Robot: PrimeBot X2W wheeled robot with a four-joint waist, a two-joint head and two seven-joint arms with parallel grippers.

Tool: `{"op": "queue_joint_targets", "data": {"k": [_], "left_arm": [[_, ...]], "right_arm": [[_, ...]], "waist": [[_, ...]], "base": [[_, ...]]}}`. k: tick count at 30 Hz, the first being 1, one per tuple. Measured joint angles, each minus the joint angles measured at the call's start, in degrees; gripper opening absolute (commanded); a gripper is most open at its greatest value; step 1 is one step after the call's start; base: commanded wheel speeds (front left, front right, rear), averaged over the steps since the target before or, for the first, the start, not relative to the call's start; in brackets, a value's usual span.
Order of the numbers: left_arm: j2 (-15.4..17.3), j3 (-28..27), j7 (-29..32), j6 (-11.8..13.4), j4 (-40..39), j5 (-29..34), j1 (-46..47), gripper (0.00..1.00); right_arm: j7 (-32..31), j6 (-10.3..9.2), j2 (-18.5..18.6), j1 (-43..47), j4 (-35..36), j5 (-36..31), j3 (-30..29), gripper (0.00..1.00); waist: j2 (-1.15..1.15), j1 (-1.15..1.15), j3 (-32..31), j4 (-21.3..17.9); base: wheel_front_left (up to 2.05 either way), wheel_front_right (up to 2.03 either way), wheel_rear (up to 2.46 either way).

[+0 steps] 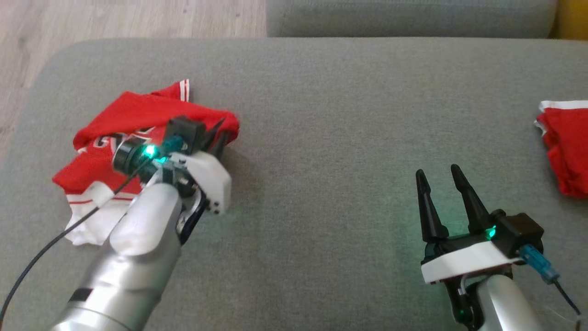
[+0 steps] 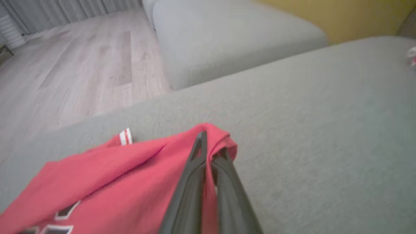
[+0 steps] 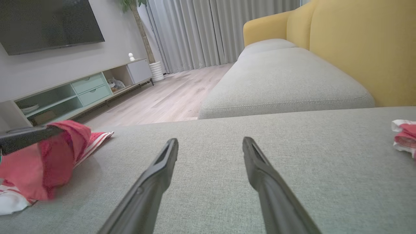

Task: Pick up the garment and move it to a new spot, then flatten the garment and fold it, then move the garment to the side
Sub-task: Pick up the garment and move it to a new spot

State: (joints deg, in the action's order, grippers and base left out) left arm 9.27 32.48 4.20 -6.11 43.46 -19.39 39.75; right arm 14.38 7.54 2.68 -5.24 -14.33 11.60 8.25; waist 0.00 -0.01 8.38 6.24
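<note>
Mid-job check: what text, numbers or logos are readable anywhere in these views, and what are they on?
On the red jersey, lettering: dark, white-edged characters, crumpled and partly covered by the arm; not readable.
The same lettering in the left wrist view: cut off at the edge and blurred; not readable.
On the second red garment: no print shows.
Nothing else legible.

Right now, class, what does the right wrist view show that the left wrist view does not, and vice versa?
Right wrist view, not left: the television, the cabinet, the open right gripper. Left wrist view, not right: the lettering on the red garment. Both: that garment pinched in the shut left gripper, the grey sofa, the wooden floor.
</note>
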Motion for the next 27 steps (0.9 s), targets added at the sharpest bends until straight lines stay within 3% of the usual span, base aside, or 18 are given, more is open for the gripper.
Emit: {"op": "queue_joint_targets", "data": {"k": [7, 13, 27], "left_arm": [[-0.3, -2.1, -0.5, -1.0, -12.5, -7.1, 0.5, 0.0], [1.6, -3.3, 3.9, -0.9, -22.5, -9.0, 2.3, 0.0], [-0.8, 2.6, 6.8, -0.5, -34.7, -8.8, 4.4, 0.0]], "right_arm": [[0.0, 0.0, 0.0, 0.0, 0.0, 1.3, 0.6, 1.0], [0.0, -0.01, 0.0, 0.0, 0.6, 2.8, 1.3, 1.0], [0.0, 0.0, 0.0, -2.5, 2.5, 5.2, 3.3, 1.0]], "waist": [[0.0, 0.0, -0.9, -2.1], [0.0, 0.01, -0.8, -5.0], [0.0, 0.01, 0.9, -15.6]], "base": [[0.0, 0.0, 0.0], [0.0, 0.0, 0.0], [0.0, 0.0, 0.0]]}}
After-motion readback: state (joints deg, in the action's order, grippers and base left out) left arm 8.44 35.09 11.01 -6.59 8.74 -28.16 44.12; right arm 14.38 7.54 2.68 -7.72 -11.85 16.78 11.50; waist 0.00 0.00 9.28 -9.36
